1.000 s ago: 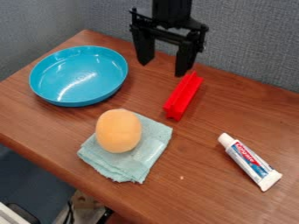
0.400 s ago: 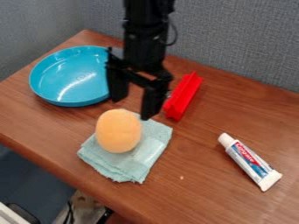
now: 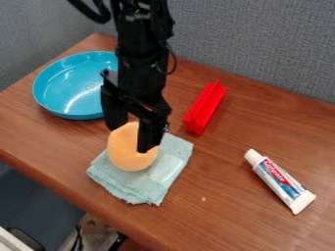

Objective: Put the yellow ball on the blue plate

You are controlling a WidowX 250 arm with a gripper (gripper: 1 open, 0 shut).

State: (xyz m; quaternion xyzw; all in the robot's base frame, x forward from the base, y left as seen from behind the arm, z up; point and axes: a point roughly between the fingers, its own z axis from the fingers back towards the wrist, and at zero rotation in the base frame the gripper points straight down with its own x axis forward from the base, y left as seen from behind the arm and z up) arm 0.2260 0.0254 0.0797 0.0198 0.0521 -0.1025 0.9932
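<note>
In the camera view I have the claw [image 3: 131,136] spread wide, its fingers reaching down about the upper part of the yellow ball [image 3: 132,149]; I can't tell whether either finger touches it. The ball sits on the folded teal cloth [image 3: 155,177] near the edge of the table [image 3: 229,211]; the blue plate [image 3: 74,90] lies beyond it, toward the back left of the picture. For the grasp, I'd centre over the ball and lower until the fingertips pass its widest part, staying off the cloth; then I'd close gently and evenly, since a smooth round surface could squirt out, and lift straight up so the cloth isn't dragged along. The ball has no front to speak of; it looks slightly egg-shaped, its long axis running roughly up and down the picture, though the claw hides its top.
</note>
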